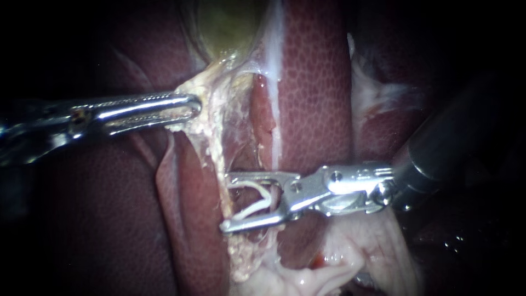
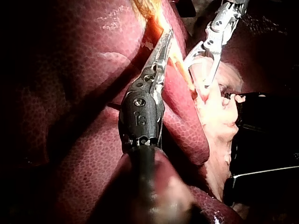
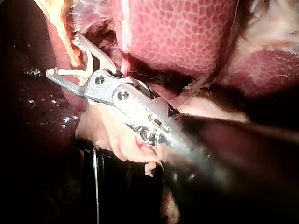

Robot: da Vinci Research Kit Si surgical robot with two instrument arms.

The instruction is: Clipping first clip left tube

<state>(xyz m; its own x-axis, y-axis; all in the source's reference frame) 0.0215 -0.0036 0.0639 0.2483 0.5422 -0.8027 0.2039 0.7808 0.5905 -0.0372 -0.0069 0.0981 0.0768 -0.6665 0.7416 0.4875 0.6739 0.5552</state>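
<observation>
Endoscope view, clip placement on the left tube. The left instrument point(image 1: 194, 105) enters from the left. Its claw is closed flat on pale, stringy tissue just below the greenish gallbladder point(image 1: 227, 24) and holds it taut.

From that grip a pale strand, taken here as the left tube point(image 1: 216, 145), runs straight down the view over the liver point(image 1: 312, 82). A redder band lies just beside it on the right; whether that is a second tube cannot be told.

The right instrument point(image 1: 227, 201) enters from the right. Its claw is spread wide, with an unclosed white clip point(image 1: 253, 209) seated between the two jaws and touching both.

The claw lies crosswise to the strand, roughly at right angles. Its tips are just reaching the strand, one above and one below the crossing point, so the tube sits at the mouth of the claw rather than deep in it.

The right instrument is the nearer one to the clipping site. It probably needs to advance further across before closing.

Count: two instruments, one clip, and no clip on any tube.
</observation>
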